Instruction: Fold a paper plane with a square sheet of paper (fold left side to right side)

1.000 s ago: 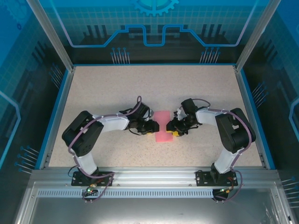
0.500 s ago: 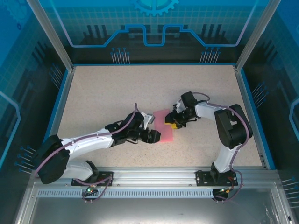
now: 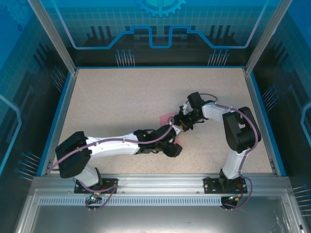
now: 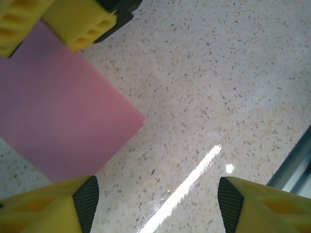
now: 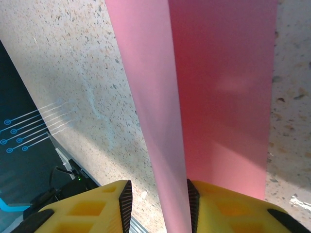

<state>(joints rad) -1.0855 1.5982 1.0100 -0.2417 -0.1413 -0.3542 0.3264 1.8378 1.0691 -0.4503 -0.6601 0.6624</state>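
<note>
The square sheet of paper (image 3: 166, 118) is pink and lies mid-table, mostly covered by both arms. In the left wrist view a corner of the paper (image 4: 58, 121) lies flat at the upper left, with the right gripper's yellow fingers (image 4: 77, 19) on its far edge. My left gripper (image 4: 155, 204) hovers open over bare table just off that corner; from above, the left gripper (image 3: 175, 149) sits at the sheet's near right. My right gripper (image 3: 181, 125) stands over the paper (image 5: 223, 97). A raised flap runs between the right gripper's jaws (image 5: 158, 206), against the right pad, with a gap on the left.
The speckled table (image 3: 121, 97) has free room at the back and on the left. Blue rails (image 3: 62, 111) edge it on both sides, and a metal beam (image 3: 155, 182) runs along the front. The left arm lies stretched across the near middle.
The left arm swung from the sheet's left side across its near edge to its near right, and its jaws opened wider. The sheet turned slightly. The right gripper crept a little farther back.
</note>
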